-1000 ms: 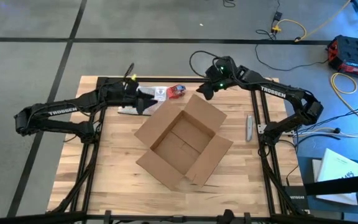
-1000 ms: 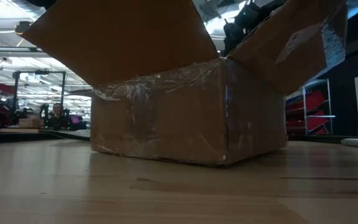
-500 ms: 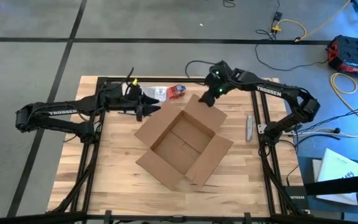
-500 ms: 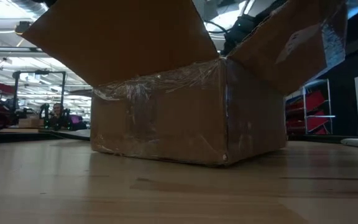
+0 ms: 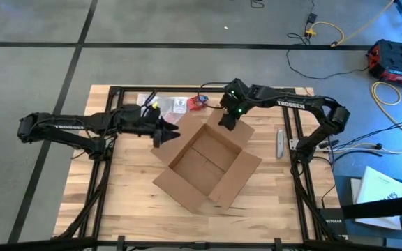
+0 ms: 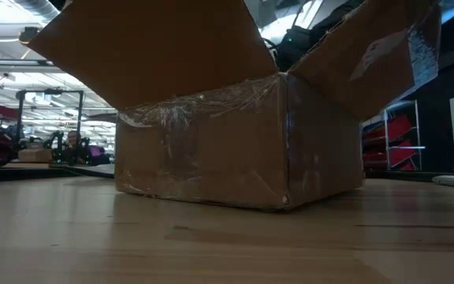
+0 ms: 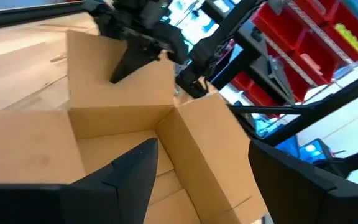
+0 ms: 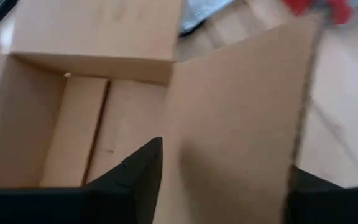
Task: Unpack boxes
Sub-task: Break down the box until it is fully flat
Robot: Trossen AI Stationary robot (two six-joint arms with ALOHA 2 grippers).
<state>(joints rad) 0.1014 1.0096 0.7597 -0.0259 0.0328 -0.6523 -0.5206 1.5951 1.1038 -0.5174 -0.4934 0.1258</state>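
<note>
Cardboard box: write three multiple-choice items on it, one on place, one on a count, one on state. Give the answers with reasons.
1. Where does the cardboard box sit on the table?
A. Near the middle
B. At a far corner
C. Hanging off the edge

2. How many boxes are on the table?
A. One
B. Two
C. Three

3. What state is the box in?
A. Taped shut
B. Flaps open
C. Crushed flat

Answers: 1 A, the high view shows it mid-table between the left pincer and right pincer. 2 A, only one shows. 3 B, its flaps spread outward and the floor inside shows.
</note>
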